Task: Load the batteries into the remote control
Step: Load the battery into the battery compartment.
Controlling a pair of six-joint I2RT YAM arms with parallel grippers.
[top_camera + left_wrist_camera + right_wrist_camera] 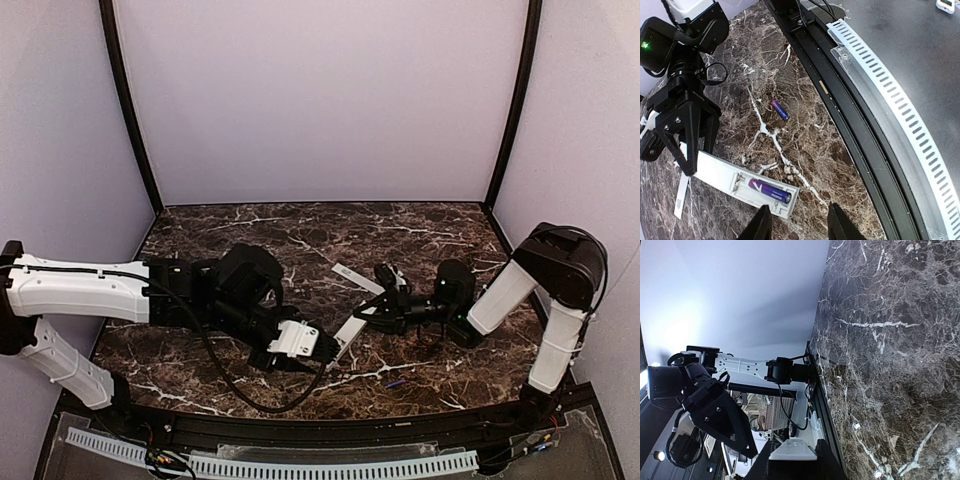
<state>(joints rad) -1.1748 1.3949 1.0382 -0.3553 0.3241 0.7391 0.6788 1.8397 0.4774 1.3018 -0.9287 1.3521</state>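
The remote control is a white bar held low over the marble, its open compartment facing up. One blue-purple battery lies inside it. The other battery lies loose on the table near the front edge. My right gripper is shut on the remote's far end, which also shows in the top view. My left gripper hovers open just off the remote's compartment end with nothing between its fingers. In the top view it sits at the remote's near end.
A thin white cover piece lies flat behind the remote, and shows as a labelled strip in the left wrist view. A black rail and a white slotted strip run along the near table edge. Walls close in the back and sides.
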